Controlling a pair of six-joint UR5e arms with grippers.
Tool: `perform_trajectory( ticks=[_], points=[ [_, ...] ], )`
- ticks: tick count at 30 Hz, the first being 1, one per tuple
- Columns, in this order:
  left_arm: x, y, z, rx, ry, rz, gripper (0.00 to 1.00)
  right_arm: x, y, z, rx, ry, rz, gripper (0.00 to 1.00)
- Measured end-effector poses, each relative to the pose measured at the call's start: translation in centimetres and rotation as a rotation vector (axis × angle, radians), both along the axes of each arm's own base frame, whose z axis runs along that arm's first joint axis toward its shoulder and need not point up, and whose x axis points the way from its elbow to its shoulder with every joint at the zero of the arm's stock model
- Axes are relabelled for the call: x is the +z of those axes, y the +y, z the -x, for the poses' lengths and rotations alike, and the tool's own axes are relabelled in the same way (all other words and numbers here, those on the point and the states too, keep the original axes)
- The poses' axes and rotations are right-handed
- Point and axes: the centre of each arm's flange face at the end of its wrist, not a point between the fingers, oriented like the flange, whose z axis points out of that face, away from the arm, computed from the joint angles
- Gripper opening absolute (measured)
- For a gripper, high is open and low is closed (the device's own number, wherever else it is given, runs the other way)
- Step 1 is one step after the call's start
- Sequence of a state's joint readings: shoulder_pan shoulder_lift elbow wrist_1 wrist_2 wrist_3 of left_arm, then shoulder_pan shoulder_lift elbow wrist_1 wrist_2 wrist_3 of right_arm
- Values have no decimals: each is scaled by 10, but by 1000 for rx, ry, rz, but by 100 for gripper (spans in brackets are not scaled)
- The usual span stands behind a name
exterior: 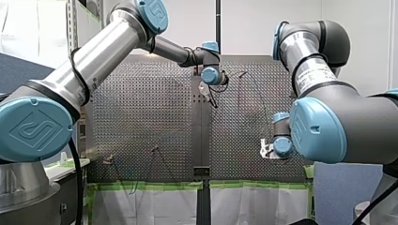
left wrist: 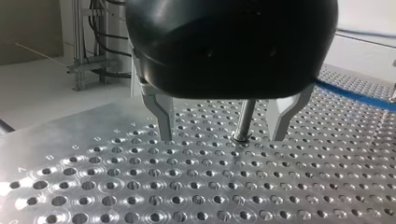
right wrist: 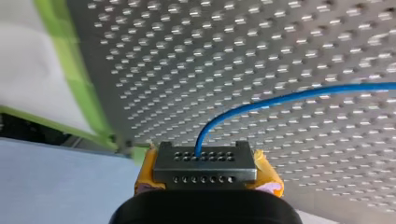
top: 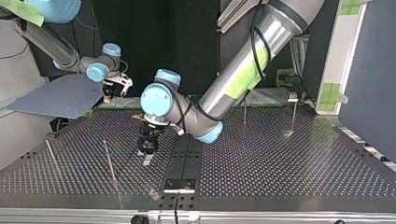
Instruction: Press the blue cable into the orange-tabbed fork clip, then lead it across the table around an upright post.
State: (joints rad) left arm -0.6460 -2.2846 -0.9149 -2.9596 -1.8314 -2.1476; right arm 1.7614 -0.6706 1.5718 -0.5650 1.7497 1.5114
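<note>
- Two metal fingers (left wrist: 162, 114) of my left gripper (left wrist: 220, 137) stand wide apart just above the perforated surface (left wrist: 140, 186). They straddle an upright post (left wrist: 244, 119), which sits nearer one finger and touches neither.
- Seen from the front, my left gripper (exterior: 205, 91) reaches in from the left and hangs over the far middle of the surface (exterior: 141, 122). The top view places it (top: 146, 157) just left of the dark centre strip (top: 184, 156).
- Beyond those open fingers, the blue cable (left wrist: 355, 95) lies in a curve across the surface, well apart from the post.
- Further right in the front view, my right gripper (exterior: 265, 149) hangs near the surface's taped edge.
- Its fingers, with yellow pads (right wrist: 145, 172), are wide apart at the blue cable's end, a dark perforated block (right wrist: 205, 165) held between them.
- From the top of that block the blue cable (right wrist: 280, 99) rises, bends and runs off over the surface (right wrist: 233, 46).
- Green tape (right wrist: 70, 70) lines the surface's edge beside my right gripper (right wrist: 205, 173).
</note>
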Motion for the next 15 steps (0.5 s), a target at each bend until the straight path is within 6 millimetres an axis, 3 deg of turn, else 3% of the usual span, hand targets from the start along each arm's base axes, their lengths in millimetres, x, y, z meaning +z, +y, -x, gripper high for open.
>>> perform_trajectory(
  ticks=[6, 15],
  points=[
    [0, 0, 0, 1, -4, -13, 98, -19, 3, 5, -11, -24, -25, 0],
    [0, 2, -1, 4, -10, -31, 98, -30, 2, 8, -18, -42, -21, 0]
  ],
)
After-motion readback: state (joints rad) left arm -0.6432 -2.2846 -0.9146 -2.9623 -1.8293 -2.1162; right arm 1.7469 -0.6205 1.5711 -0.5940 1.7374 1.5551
